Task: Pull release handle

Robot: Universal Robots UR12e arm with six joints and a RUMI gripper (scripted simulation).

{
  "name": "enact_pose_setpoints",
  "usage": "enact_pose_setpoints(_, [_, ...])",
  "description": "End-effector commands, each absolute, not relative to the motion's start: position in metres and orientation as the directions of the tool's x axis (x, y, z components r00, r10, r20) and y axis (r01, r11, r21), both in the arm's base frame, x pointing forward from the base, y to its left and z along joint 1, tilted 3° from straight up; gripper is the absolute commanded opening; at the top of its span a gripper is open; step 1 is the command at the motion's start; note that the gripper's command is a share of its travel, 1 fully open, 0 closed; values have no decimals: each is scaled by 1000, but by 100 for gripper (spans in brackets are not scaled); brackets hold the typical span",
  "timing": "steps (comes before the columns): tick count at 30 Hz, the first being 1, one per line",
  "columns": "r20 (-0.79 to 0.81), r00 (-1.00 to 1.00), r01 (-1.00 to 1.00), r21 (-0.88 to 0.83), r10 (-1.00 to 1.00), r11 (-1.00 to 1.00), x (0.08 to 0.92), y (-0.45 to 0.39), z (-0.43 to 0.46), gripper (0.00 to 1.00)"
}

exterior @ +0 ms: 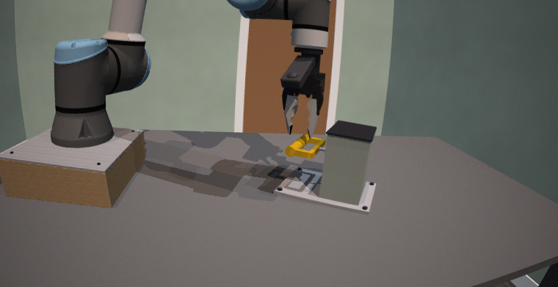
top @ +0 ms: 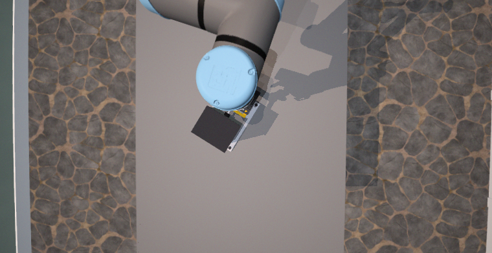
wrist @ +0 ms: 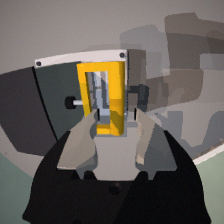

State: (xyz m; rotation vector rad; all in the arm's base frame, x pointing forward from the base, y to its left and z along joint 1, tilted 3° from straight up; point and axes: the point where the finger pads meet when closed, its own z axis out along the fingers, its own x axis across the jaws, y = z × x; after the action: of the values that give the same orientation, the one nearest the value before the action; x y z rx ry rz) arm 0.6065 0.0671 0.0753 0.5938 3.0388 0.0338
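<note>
The yellow loop-shaped release handle sticks out on a thin rod from a grey housing with a black top. My gripper points straight down over the handle's outer grip end. Its fingers are partly open, with a tip on each side of the grip, and they are not closed on it. In the overhead view the arm's blue wrist cap hides the fingers.
The housing stands on a light base plate bolted to the grey table. The arm's base sits on a wooden pedestal at the table's left. A stone-patterned floor surrounds the table.
</note>
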Motion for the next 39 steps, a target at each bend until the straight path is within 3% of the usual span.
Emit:
enact_pose_setpoints(1, [-41, -925, 376, 30, 377, 926, 607, 67, 76, 31])
enact_pose_setpoints(39, [-41, -925, 376, 30, 377, 926, 608, 67, 66, 31])
